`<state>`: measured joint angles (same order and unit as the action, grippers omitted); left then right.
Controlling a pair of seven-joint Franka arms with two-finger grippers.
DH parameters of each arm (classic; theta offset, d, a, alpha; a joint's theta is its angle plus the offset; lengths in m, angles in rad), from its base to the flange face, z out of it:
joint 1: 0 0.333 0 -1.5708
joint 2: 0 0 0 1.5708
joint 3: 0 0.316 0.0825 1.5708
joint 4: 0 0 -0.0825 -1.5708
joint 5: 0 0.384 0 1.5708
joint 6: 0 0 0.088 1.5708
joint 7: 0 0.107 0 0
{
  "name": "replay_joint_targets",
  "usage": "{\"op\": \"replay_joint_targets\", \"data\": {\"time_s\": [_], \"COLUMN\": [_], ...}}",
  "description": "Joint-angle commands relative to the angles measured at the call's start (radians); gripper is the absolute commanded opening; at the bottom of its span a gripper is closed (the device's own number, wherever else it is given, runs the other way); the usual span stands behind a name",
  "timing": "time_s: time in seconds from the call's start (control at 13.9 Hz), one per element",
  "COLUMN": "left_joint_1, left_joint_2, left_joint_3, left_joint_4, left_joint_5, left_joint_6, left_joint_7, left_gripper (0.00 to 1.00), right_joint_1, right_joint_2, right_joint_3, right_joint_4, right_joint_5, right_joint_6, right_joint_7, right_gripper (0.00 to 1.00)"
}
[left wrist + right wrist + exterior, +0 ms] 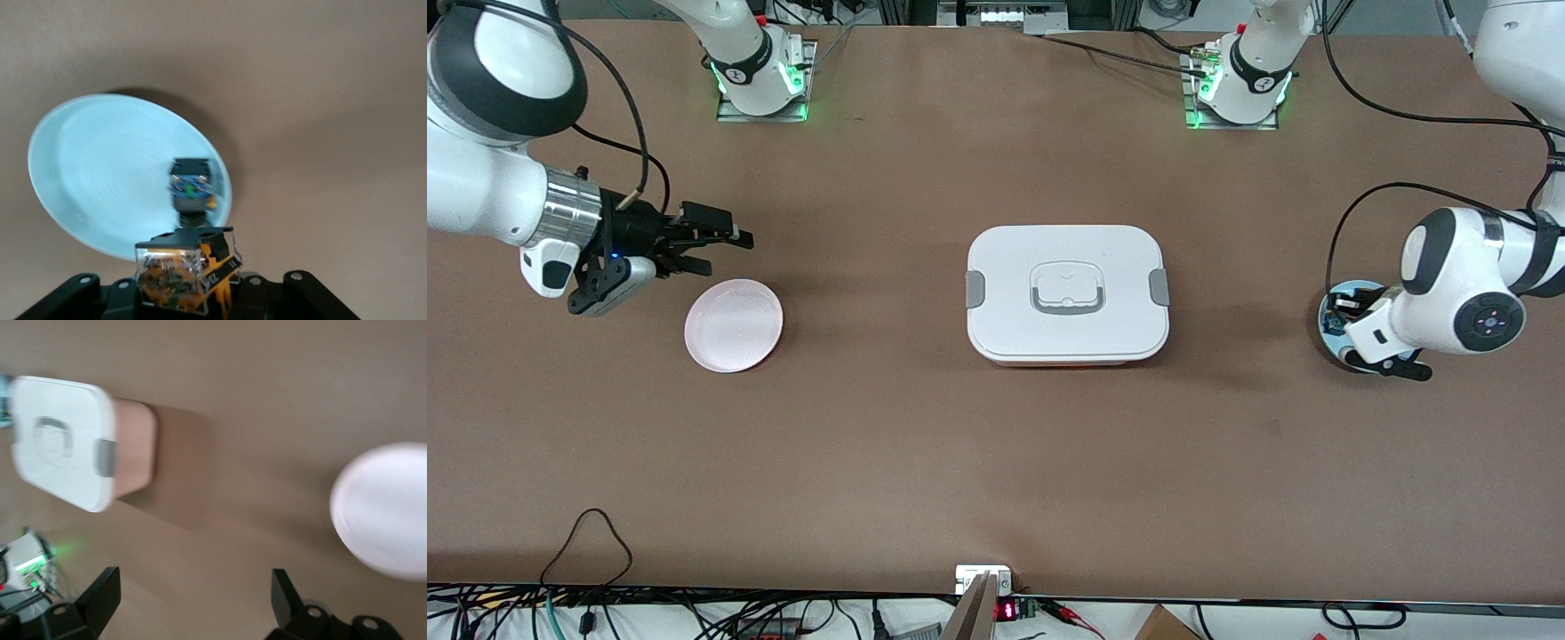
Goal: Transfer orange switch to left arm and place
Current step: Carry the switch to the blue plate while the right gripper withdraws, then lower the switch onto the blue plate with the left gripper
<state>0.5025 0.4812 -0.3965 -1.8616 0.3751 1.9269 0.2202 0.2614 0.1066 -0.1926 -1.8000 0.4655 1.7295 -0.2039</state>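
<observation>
Above the blue plate at the left arm's end of the table, what appears to be the orange switch is pinched in the left gripper and should be lowered onto that plate, while the right gripper moves away spread over bare table beside the pink plate.

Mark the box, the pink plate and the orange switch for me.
box (1067, 338): front view, bare lid surface nearer the camera than the handle recess.
pink plate (734, 324): front view, plate centre.
orange switch (187, 277): left wrist view, clear-cased body, gripped in the left hand.
</observation>
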Motion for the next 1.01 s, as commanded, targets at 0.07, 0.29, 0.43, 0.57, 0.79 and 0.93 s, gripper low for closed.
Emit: {"op": "replay_joint_targets", "data": {"time_s": [0.07, 0.29, 0.43, 0.57, 0.79, 0.93], "left_joint_1": [0.062, 0.135, 0.159, 0.175, 0.208, 0.209], "left_joint_2": [-0.015, -0.012, 0.0, 0.004, 0.013, 0.025], "left_joint_3": [-0.018, -0.016, -0.018, -0.018, -0.019, -0.019], "left_joint_4": [-0.062, -0.158, -0.183, -0.194, -0.212, -0.212], "left_joint_5": [0.114, 0.162, 0.22, 0.223, 0.225, 0.225], "left_joint_6": [0.114, 0.346, 0.463, 0.48, 0.484, 0.489], "left_joint_7": [0.328, 0.598, 0.82, 0.936, 0.982, 0.982], "left_gripper": [0.08, 0.05, 0.03, 0.06, 0.22, 0.39], "right_joint_1": [-0.004, -0.039, -0.12, -0.195, -0.203, -0.174], "right_joint_2": [-0.045, -0.056, -0.051, -0.045, -0.031, -0.037], "right_joint_3": [0.015, 0.002, 0.007, 0.015, 0.036, 0.038], "right_joint_4": [0.01, 0.068, 0.096, 0.126, 0.2, 0.202], "right_joint_5": [-0.346, -0.579, -0.636, -0.541, -0.47, -0.488], "right_joint_6": [-0.097, -0.094, -0.082, -0.085, -0.126, -0.169], "right_joint_7": [0.147, 0.055, 0.072, 0.138, 0.164, 0.175], "right_gripper": [1.0, 1.0, 1.0, 1.0, 1.0, 1.0]}}
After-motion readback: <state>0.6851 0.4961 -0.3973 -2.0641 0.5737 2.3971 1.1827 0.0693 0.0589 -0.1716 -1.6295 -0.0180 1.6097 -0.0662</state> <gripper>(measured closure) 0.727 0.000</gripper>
